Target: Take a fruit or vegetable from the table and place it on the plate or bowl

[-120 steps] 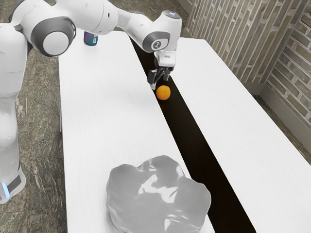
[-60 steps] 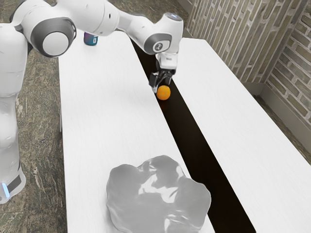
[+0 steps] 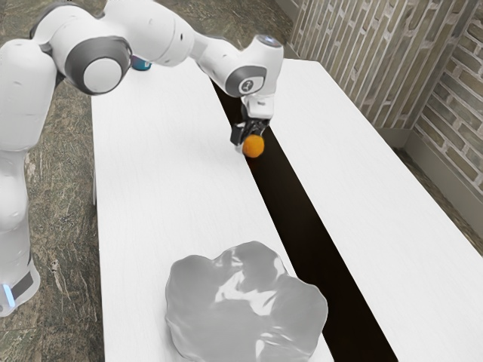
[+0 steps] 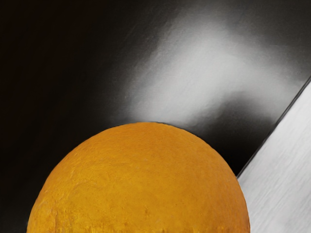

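Two long white surfaces [image 3: 158, 173] are lying side by side, with a dark gap [image 3: 302, 211] running between them. Over that gap's far stretch, the black two-finger pincer [image 3: 253, 137] is right at a round orange fruit [image 3: 253, 147]. A wavy grey plate [image 3: 245, 309] is sitting well apart from the fruit, beside the gap's near end, on the surface at the exterior view's left.

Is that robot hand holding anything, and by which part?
Cannot tell: the gripper sits over the top of the orange, but no firm grip shows.
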Robot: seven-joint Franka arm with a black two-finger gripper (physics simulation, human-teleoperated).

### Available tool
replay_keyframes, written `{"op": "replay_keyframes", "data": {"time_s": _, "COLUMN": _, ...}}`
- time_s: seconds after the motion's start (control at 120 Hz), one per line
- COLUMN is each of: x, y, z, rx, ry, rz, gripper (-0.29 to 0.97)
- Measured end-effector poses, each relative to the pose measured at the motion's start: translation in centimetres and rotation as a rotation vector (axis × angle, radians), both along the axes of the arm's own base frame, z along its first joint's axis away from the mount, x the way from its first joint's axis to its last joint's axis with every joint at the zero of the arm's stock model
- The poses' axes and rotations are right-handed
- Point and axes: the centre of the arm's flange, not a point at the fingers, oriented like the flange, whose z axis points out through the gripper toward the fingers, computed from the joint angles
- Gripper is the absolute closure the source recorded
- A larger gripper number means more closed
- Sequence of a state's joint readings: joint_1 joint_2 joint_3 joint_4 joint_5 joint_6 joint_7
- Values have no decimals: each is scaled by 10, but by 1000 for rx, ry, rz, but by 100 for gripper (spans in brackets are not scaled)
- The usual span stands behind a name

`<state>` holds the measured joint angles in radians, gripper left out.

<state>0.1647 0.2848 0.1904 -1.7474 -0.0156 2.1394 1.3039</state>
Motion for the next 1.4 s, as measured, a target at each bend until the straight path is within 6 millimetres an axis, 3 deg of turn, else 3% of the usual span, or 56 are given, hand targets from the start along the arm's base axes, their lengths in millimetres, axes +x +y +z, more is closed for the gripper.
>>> {"op": "replay_keyframes", "data": {"time_s": 0.175, "x": 9, "y": 1, "z": 2, "rx": 8, "ry": -20, "rz": -10, "gripper": 32}}
{"op": "replay_keyframes", "data": {"time_s": 0.367, "x": 9, "y": 0, "z": 11, "rx": -12, "ry": -46, "rz": -1, "gripper": 42}}
{"op": "replay_keyframes", "data": {"time_s": 0.542, "x": 0, "y": -10, "z": 53, "rx": -22, "ry": -83, "rz": -8, "gripper": 42}}
{"op": "replay_keyframes", "data": {"time_s": 0.617, "x": -3, "y": -30, "z": 75, "rx": -30, "ry": -95, "rz": -37, "gripper": 42}}
{"op": "replay_keyframes", "data": {"time_s": 0.658, "x": -5, "y": -50, "z": 92, "rx": -34, "ry": -105, "rz": -68, "gripper": 43}}
{"op": "replay_keyframes", "data": {"time_s": 0.717, "x": -7, "y": -92, "z": 118, "rx": -25, "ry": -117, "rz": -137, "gripper": 42}}
{"op": "replay_keyframes", "data": {"time_s": 0.892, "x": -33, "y": -262, "z": 178, "rx": -8, "ry": -129, "rz": -382, "gripper": 42}}
{"op": "replay_keyframes", "data": {"time_s": 1.042, "x": -86, "y": -419, "z": 193, "rx": 2, "ry": -100, "rz": -598, "gripper": 42}}
{"op": "replay_keyframes", "data": {"time_s": 1.117, "x": -120, "y": -480, "z": 196, "rx": 9, "ry": -88, "rz": -681, "gripper": 42}}
{"op": "replay_keyframes", "data": {"time_s": 1.217, "x": -146, "y": -518, "z": 194, "rx": 14, "ry": -68, "rz": -715, "gripper": 42}}
{"op": "replay_keyframes", "data": {"time_s": 1.4, "x": -152, "y": -523, "z": 191, "rx": 16, "ry": -45, "rz": -658, "gripper": 42}}
